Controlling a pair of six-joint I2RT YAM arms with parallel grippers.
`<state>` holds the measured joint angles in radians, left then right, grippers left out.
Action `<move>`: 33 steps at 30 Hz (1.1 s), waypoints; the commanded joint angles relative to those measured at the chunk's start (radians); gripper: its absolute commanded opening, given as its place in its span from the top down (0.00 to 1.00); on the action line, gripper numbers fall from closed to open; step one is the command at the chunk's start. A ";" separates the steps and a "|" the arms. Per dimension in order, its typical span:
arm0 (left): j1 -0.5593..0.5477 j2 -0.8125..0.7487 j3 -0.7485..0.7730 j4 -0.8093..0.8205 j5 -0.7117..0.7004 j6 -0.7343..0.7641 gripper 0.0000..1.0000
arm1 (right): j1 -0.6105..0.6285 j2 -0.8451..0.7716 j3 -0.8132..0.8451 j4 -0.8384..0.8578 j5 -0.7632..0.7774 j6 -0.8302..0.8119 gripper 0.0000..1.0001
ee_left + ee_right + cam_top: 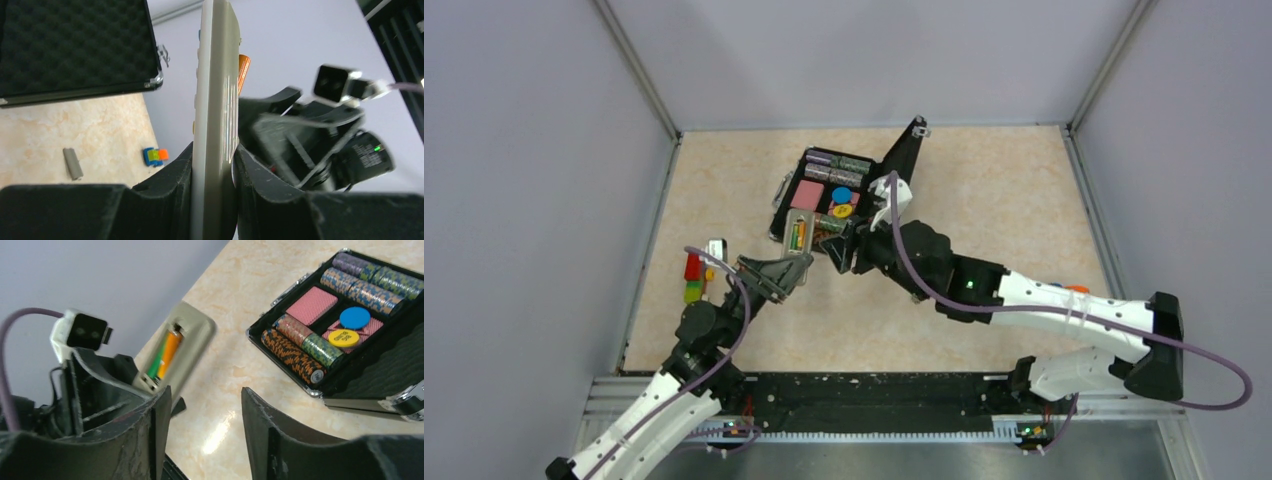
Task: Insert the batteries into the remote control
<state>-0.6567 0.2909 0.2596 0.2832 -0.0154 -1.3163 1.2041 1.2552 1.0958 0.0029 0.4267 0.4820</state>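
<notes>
My left gripper [796,262] [214,155] is shut on the remote control [798,233] [216,95] [187,340] and holds it up off the table, next to the black case. The remote's grey back faces the right wrist camera with its compartment uncovered. The batteries lie side by side inside that compartment, one green [158,359] and one orange [169,351]; the orange one [244,72] also shows past the remote's edge. My right gripper [837,243] [205,400] is open just beside the remote, with nothing between its fingers.
The open black case [894,160] [395,360] of poker chips and cards lies behind the grippers, lid raised. A multicoloured block toy [693,279] [156,156] lies on the table at the left, and a small grey cover plate [716,247] [73,163] lies under the right arm.
</notes>
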 commanded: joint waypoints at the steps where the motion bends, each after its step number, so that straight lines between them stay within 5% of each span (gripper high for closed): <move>1: -0.003 -0.016 0.063 -0.038 0.111 0.090 1.00 | -0.011 -0.033 0.166 -0.229 -0.038 -0.010 0.43; 4: -0.003 -0.014 0.077 -0.056 0.156 0.125 1.00 | -0.069 -0.029 0.226 -0.357 -0.061 0.110 0.24; 8: -0.003 -0.012 0.077 -0.022 0.187 0.118 1.00 | -0.148 -0.048 0.180 -0.339 -0.214 0.334 0.17; 15: -0.003 0.001 0.078 0.026 0.236 0.098 1.00 | -0.153 -0.030 0.088 -0.135 -0.317 0.560 0.15; 33: -0.004 -0.003 0.069 0.067 0.261 0.069 1.00 | -0.182 -0.075 -0.085 0.088 -0.361 0.768 0.25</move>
<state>-0.6567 0.2970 0.2920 0.2470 0.2325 -1.2358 1.0386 1.2301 1.0309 -0.0219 0.0662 1.2030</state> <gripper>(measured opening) 0.329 0.749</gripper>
